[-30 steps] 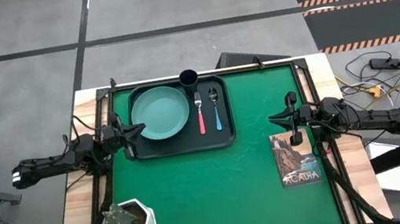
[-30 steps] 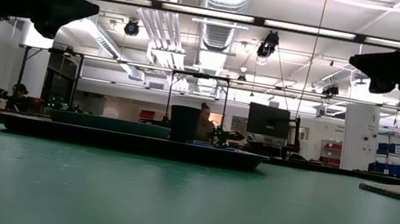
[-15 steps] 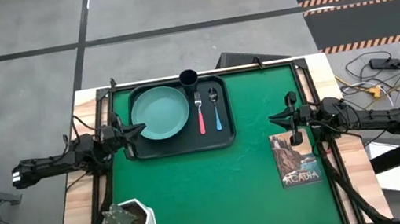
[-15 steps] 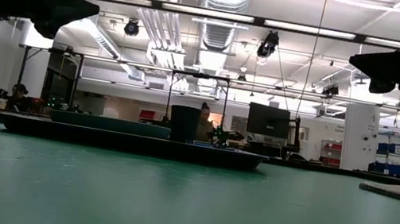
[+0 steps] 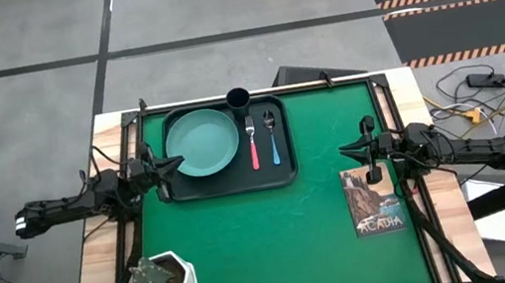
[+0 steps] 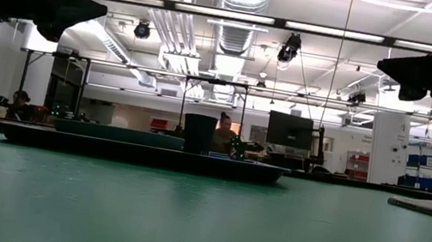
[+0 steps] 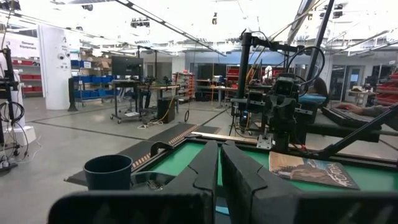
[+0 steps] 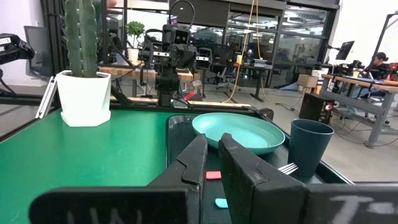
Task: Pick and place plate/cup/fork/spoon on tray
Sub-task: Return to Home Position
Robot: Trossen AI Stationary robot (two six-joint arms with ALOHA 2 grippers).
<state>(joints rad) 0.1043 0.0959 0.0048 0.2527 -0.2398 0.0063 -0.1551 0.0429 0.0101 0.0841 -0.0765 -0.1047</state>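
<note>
At the table's near edge, a white pot with a cactus (image 5: 165,280) stood on the left and a book (image 5: 374,201) lay on the right, both on the green mat (image 5: 279,248). Farther back, the left gripper (image 5: 175,161) hovered at the tray's left rim, fingers closed together on nothing. The right gripper (image 5: 344,151) hovered over the mat just beyond the book, fingers likewise closed and empty. Toward the far edge lay the black tray (image 5: 238,180). On it sat the teal plate (image 5: 203,143) at left, then the pink-handled fork (image 5: 253,141) and the blue-handled spoon (image 5: 272,137) side by side. The dark cup (image 5: 238,98) stood upright at the tray's far edge, beyond the fork.
</note>
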